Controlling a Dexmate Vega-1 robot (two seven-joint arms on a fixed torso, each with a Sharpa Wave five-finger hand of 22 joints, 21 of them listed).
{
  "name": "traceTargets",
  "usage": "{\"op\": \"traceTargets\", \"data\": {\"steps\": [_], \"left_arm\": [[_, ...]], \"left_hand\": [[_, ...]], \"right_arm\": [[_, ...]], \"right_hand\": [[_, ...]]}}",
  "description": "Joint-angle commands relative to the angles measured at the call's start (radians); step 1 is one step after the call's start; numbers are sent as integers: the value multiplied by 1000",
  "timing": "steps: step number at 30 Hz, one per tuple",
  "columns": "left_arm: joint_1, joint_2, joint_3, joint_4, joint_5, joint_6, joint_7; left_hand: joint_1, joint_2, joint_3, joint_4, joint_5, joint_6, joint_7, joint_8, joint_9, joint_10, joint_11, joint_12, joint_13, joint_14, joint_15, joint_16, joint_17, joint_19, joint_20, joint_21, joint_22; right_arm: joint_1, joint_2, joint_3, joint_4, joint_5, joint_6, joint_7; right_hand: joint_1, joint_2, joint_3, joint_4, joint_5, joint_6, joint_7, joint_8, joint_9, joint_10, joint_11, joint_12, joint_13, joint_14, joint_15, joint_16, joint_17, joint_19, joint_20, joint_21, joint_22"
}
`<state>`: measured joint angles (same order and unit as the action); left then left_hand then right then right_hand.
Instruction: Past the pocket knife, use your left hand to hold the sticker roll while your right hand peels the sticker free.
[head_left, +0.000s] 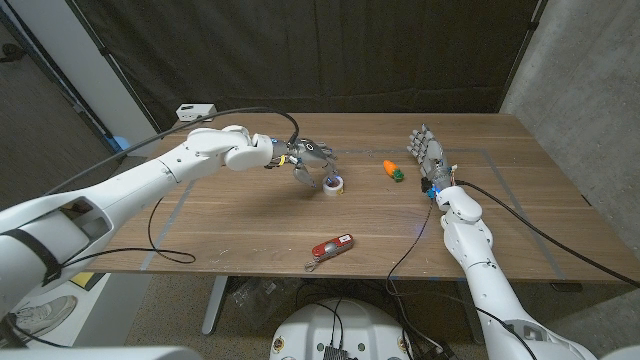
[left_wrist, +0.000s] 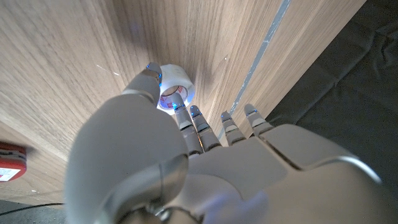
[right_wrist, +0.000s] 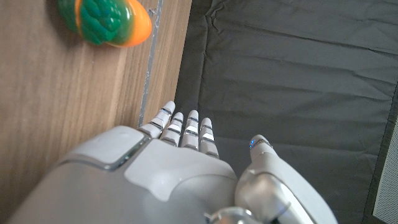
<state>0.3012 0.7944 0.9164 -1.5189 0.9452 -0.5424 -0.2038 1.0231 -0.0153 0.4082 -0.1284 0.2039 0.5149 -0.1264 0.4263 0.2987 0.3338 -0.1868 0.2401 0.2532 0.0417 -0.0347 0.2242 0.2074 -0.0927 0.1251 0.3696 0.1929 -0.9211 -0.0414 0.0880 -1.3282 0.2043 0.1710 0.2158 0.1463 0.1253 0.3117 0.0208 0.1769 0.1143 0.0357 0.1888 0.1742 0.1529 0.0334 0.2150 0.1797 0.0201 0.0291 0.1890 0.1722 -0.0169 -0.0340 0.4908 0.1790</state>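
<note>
Nearest lies the pocket knife (head_left: 331, 247); beyond it the left robot hand (head_left: 312, 160) reaches over the sticker roll (head_left: 334, 185), fingertips (left_wrist: 179, 101) at its rim, grasp uncertain. Light, stiff and slippery, I judge; pinch its sides. Right robot hand (head_left: 427, 153) waits released, fingers apart.

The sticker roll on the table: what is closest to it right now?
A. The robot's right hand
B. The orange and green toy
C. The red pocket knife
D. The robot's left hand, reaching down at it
D. The left hand hangs right at the sticker roll, fingertips next to it, while the right hand stands far off by the orange and green toy.
</note>
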Motion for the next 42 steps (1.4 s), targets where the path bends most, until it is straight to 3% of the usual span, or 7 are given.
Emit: {"op": "traceTargets", "data": {"steps": [1, 21, 34, 41, 42], "left_arm": [[8, -5, 5, 32, 49, -22, 81], [11, -20, 20, 92, 151, -54, 235], [32, -14, 28, 107, 263, -33, 384], [44, -13, 27, 101, 291, -14, 395], [46, -14, 27, 102, 291, -14, 397]], "left_hand": [[6, 3, -4, -2, -1, 31, 3, 30, 10, 10, 12, 10, 14, 15, -70, 9, 7, 6, 2, 2, 4], [22, 19, -13, 0, -4, 97, 23, 112, 48, 84, 27, 78, 71, 81, -92, 24, 31, 34, -5, 4, 5], [30, 28, -25, 2, -7, 112, 22, 165, 81, 101, 22, 122, 120, 117, -103, 30, 54, 51, -12, 5, 6], [34, 43, -28, 5, -9, 173, 21, 205, 83, 102, 23, 145, 146, 123, -100, 28, 71, 52, -11, 3, 8], [35, 46, -29, 5, -9, 211, 25, 224, 83, 99, 24, 149, 152, 126, -96, 28, 75, 55, -9, 3, 8]], "right_arm": [[11, 0, -2, 12, -5, 1, -4], [23, -5, -4, 24, -9, -3, -4], [24, -9, -4, 20, -12, -7, -6], [22, -12, -5, 13, -17, -13, -10], [22, -12, -4, 13, -17, -13, -10]], "right_hand": [[1, -1, 1, -1, 7, 10, 4, 1, 6, 11, 3, 7, 5, 11, 3, 0, 3, 9, 0, 0, 6], [1, -2, 2, 0, 8, 11, 1, 1, 6, 15, 2, 7, 5, 21, -1, 0, 3, 15, 1, -3, 6], [1, -3, 3, 0, 8, 13, -1, 1, 6, 20, -1, 8, 5, 31, 0, 2, 2, 21, 3, -3, 6], [3, -4, 4, -1, 8, 14, -1, 1, 6, 24, 1, 8, 5, 40, 1, 3, 1, 32, 5, -2, 6], [3, -4, 4, -1, 8, 14, 0, 1, 6, 26, 1, 9, 5, 41, 0, 3, 1, 32, 5, -2, 6]]}}
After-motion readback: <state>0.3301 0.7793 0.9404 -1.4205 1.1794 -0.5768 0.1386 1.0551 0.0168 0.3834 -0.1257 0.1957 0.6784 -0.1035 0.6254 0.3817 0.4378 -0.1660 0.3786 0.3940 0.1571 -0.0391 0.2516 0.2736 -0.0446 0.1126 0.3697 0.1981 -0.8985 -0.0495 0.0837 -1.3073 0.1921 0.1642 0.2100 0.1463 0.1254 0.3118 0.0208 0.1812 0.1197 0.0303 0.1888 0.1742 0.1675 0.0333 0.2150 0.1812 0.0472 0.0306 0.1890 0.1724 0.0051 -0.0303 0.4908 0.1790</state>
